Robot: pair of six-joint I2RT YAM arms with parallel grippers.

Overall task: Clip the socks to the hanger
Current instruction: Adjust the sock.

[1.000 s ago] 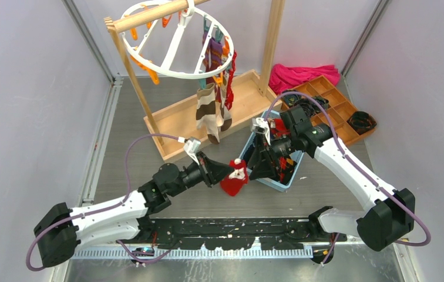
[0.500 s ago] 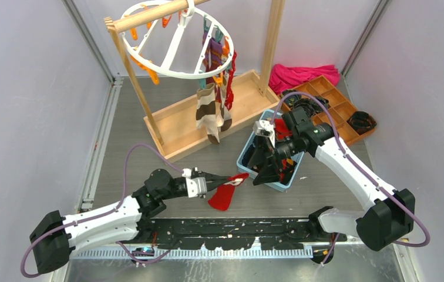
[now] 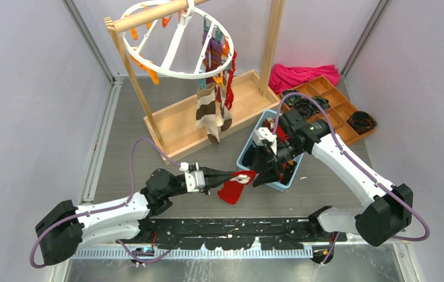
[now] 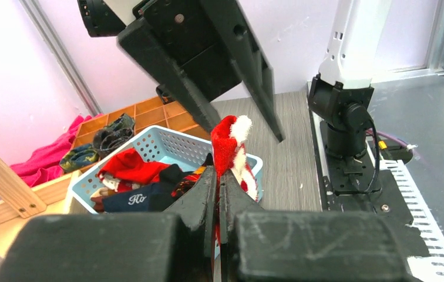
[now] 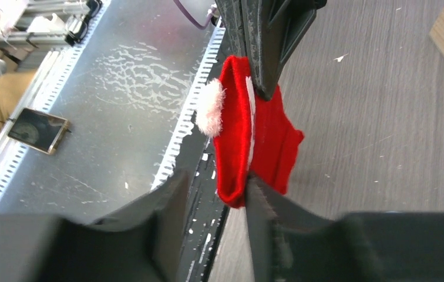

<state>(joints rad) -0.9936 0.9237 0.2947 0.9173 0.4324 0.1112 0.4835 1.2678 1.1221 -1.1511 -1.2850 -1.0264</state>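
Note:
My left gripper is shut on a red sock with white trim, which hangs from it just in front of the blue basket. In the left wrist view the sock's cuff stands up out of the closed left gripper. My right gripper is open and right at the sock's upper end. In the right wrist view the red sock's lower fold lies between the spread fingers of the right gripper, against the right finger. The white round hanger with orange clips carries striped socks.
The hanger's wooden rack has a base tray behind the left arm. The blue basket holds several more socks. An orange divider tray, a pink cloth and a black item lie at the back right.
The left arm rose a little and turned its gripper, keeping the red sock beside the basket. The right gripper moved from over the basket to the sock's upper end.

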